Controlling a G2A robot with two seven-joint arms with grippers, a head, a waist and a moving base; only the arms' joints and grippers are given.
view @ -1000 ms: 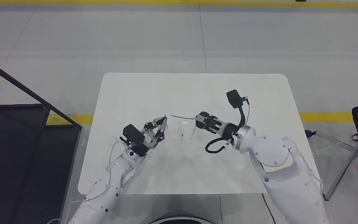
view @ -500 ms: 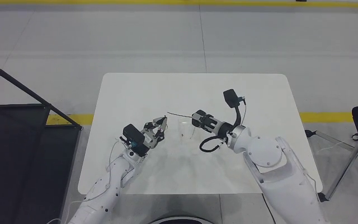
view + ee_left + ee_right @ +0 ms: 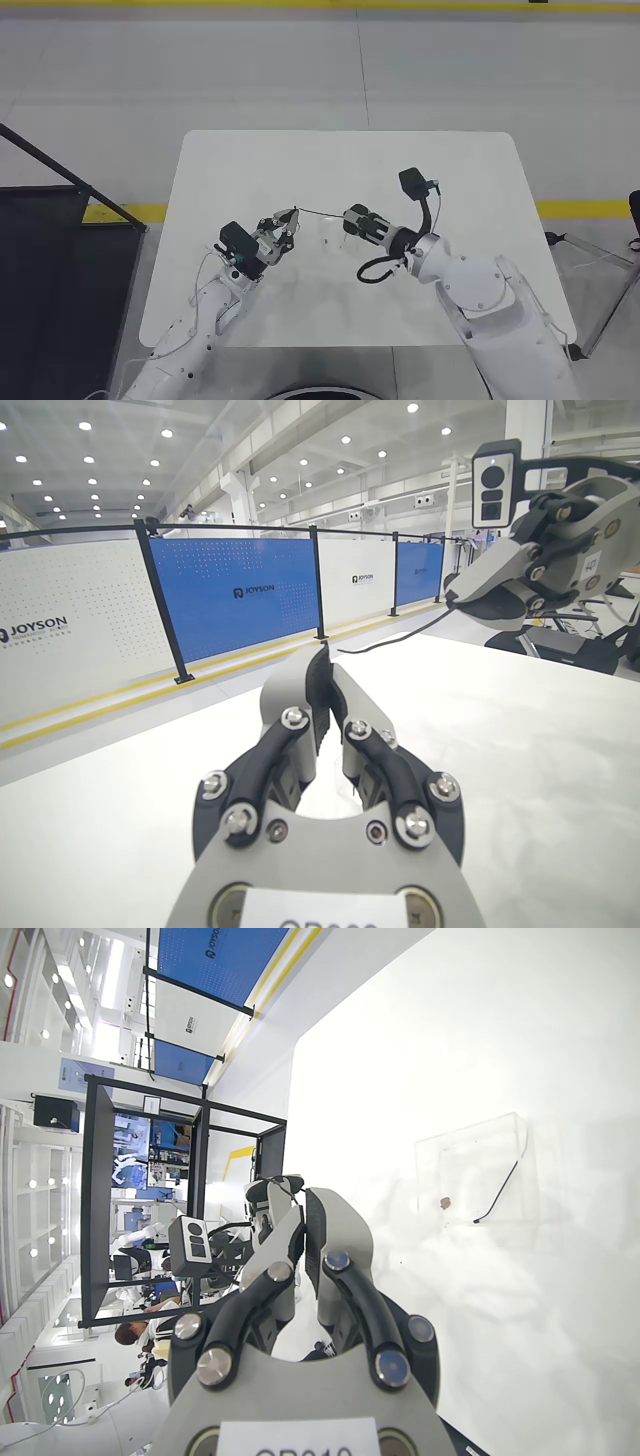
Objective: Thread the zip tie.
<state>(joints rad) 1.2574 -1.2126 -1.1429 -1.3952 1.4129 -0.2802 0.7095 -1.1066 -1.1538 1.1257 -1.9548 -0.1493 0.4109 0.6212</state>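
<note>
Over mid of white rectangular table point(image 3: 230, 170), clamping thin black plastic zip tie point(image 3: 320, 212) in right gripper point(image 3: 346, 217), levelled tip-first at left gripper point(image 3: 289, 217), prob. to line up for threading, w/ left clenched, any contents too small to tell, tie's tip just beside its fingertips.

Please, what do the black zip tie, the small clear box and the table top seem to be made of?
Zip tie: likely flexible matt black plastic; it bends in a soft curve out of the right pincer.
Clear box: probably hard glossy plastic such as acrylic; the table shows through its straight walls.
Table: smooth white top, faint sheen; laminate or painted board, cannot tell.
</note>
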